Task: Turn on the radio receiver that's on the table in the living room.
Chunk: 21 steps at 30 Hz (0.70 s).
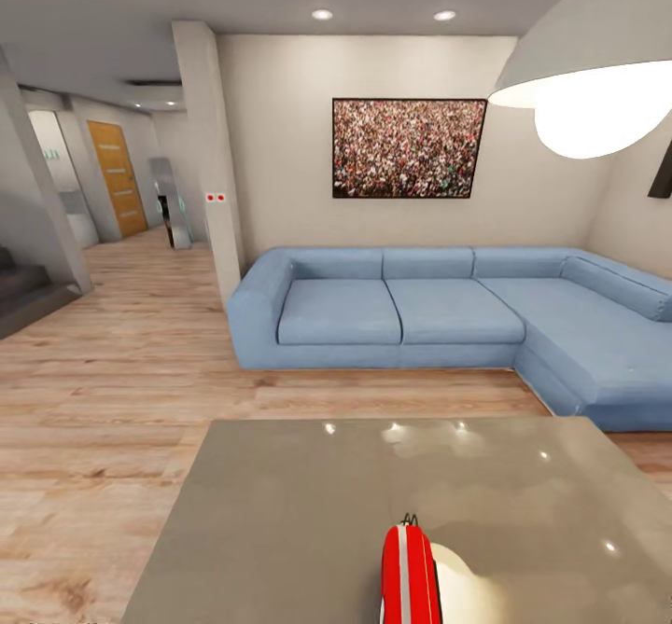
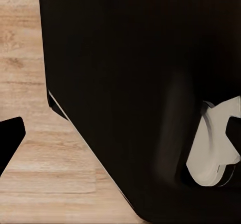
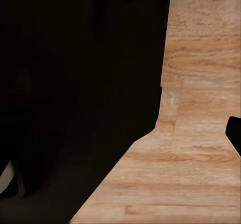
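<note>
With the radio receiver (image 1: 408, 575) sitting edge-on at the table's (image 1: 280, 512) near edge, cut off by the head view's bottom, its dial was hidden. Both wrist views showed dark robot bodywork over wood floor (image 3: 201, 133), arms apparently down; couldn't tell whether either gripper was apart or together. Risks: a blind reach knocking the radio over, or the base bumping the table.
</note>
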{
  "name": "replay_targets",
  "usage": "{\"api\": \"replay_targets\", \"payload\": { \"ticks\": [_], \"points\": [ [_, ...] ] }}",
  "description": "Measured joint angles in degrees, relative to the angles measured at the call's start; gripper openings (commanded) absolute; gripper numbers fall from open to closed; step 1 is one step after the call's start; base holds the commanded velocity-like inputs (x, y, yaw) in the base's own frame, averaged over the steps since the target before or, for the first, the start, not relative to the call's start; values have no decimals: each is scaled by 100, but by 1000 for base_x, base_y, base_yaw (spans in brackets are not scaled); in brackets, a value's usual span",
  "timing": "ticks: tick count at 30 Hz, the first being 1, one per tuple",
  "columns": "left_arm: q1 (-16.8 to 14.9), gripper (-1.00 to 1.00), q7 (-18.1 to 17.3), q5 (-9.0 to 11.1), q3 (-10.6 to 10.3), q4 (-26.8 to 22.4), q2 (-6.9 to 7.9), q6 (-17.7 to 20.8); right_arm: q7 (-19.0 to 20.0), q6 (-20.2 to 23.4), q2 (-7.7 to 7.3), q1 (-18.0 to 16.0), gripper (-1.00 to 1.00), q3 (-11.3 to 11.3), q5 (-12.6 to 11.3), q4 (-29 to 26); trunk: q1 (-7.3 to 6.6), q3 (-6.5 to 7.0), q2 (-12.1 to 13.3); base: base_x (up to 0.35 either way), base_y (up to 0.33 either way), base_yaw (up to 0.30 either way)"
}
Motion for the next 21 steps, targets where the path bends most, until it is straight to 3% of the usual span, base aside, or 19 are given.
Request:
{"api": "replay_targets", "payload": {
  "ticks": [21],
  "points": [
    [0,100,0,6,0,-7,0,18,-4,-7,0,-1,100,0,0,0,-461,181,842,0,0,0]
  ]
}}
